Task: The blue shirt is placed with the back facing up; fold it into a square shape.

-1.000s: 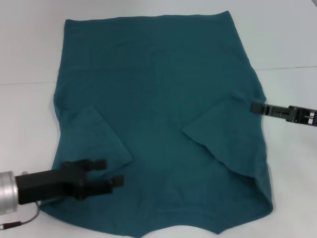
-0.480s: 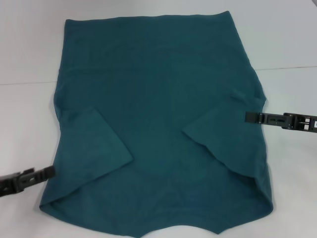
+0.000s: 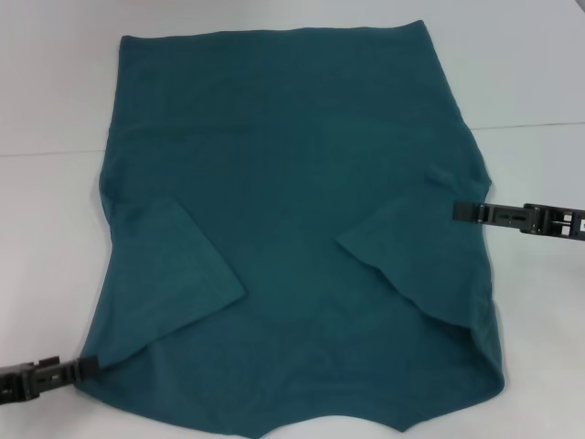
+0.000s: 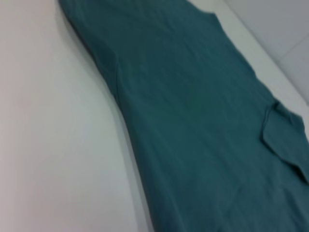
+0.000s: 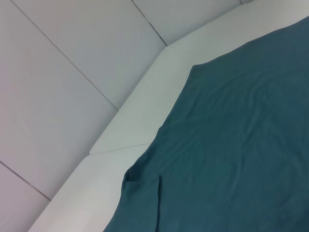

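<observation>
The blue shirt (image 3: 292, 174) lies flat on the white table, plain side up, with both sleeves folded inward onto the body: one at the left (image 3: 174, 265) and one at the right (image 3: 411, 265). My left gripper (image 3: 87, 369) is low at the shirt's near left corner, its tip at the cloth's edge. My right gripper (image 3: 462, 211) is at the shirt's right edge, at about armpit height, its tip well above the cloth. The shirt also shows in the left wrist view (image 4: 193, 121) and in the right wrist view (image 5: 241, 145).
The white table (image 3: 46, 229) stretches bare to the left and right of the shirt. A seam line crosses the table behind the right arm (image 3: 530, 124). A grey tiled floor (image 5: 58, 72) shows past the table's edge in the right wrist view.
My left gripper has drawn back off the shirt to its near left corner. My right gripper has shifted slightly inward along the right edge, then stayed.
</observation>
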`<state>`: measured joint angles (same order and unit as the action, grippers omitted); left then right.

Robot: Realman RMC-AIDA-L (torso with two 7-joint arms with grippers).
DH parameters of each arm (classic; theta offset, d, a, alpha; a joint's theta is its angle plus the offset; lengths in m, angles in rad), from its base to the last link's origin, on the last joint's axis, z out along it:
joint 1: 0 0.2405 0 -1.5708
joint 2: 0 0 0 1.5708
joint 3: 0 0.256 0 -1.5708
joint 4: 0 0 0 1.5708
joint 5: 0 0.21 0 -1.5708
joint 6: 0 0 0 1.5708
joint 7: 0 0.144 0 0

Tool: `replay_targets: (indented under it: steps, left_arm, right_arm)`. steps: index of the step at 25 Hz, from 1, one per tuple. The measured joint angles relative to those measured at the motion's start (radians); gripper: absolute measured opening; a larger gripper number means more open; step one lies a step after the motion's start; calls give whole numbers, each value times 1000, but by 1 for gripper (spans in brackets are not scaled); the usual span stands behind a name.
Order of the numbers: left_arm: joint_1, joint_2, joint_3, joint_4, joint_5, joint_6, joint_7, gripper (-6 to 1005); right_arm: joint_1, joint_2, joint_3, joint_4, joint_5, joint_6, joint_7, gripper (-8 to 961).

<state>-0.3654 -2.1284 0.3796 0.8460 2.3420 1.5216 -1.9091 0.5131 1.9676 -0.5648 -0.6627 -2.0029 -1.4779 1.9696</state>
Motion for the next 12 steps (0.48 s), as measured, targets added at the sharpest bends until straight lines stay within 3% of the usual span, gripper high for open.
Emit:
replay_targets:
  steps: [12]
  left_arm:
    - [-3, -5, 38, -8, 22, -8, -8, 888]
  right_arm:
    - [1, 1, 22, -1, 1, -6, 8, 926]
